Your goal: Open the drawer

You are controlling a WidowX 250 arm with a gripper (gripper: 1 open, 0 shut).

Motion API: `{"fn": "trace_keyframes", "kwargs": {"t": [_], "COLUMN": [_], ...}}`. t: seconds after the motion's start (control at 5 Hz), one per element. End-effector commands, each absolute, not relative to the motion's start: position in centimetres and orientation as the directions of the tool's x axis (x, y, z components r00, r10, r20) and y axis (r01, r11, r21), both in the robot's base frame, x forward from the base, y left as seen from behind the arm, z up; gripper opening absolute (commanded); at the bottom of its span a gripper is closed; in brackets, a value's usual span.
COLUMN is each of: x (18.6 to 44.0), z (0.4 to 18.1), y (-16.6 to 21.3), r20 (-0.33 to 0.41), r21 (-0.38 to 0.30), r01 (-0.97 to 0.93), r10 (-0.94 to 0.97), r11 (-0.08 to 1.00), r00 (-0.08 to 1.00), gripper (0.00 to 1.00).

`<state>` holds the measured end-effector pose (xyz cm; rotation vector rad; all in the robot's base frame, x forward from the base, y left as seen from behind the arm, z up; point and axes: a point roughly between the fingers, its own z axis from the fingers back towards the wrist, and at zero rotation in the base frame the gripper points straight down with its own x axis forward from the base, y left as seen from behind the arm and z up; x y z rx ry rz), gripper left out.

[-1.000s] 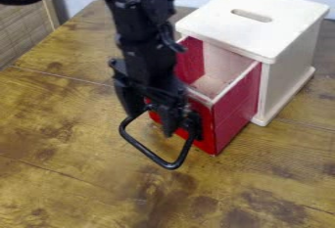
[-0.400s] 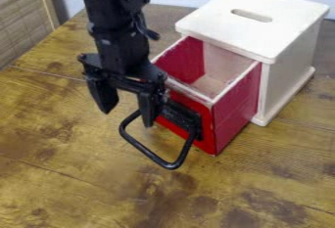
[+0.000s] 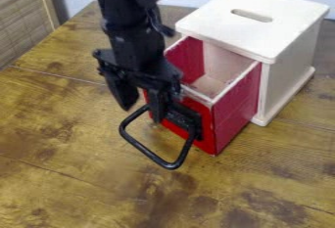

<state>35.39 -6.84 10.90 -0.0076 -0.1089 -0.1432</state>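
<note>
The red drawer [image 3: 225, 103] stands pulled partway out of its housing, its pale wood inside showing. Its red front plate [image 3: 187, 124] faces front-left, and the large black loop handle [image 3: 157, 144] lies low over the table in front of it. My gripper [image 3: 141, 100] hangs on the black arm just above the handle's rear part, close to the front plate. Its two dark fingers [image 3: 120, 90] point down and stand apart with nothing between them. I see no contact with the handle.
The pale wooden cube housing [image 3: 268, 36] with a slotted top stands at the back right on the wooden table [image 3: 66, 163]. A slatted wooden panel [image 3: 20, 22] is at the far left edge.
The gripper had let go of the handle and drawn off to the left; it has now shifted back right over the handle. The drawer has not moved.
</note>
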Motion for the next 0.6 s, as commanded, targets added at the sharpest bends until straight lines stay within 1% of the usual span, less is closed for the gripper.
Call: {"fn": "trace_keyframes", "kwargs": {"t": [0.0, 0.2, 0.4], "x": [35.1, 34.7, 34.7], "z": [12.2, 11.7, 11.5], "y": [-7.9, -7.5, -6.7], "r20": [0.167, 0.158, 0.163], "r21": [-0.004, -0.003, 0.002], "r01": [0.209, 0.24, 0.256], "r10": [-0.205, -0.237, -0.253], "r11": [0.978, 0.971, 0.967], "r00": [0.964, 0.959, 0.954], "gripper": [1.0, 1.0, 0.0]}}
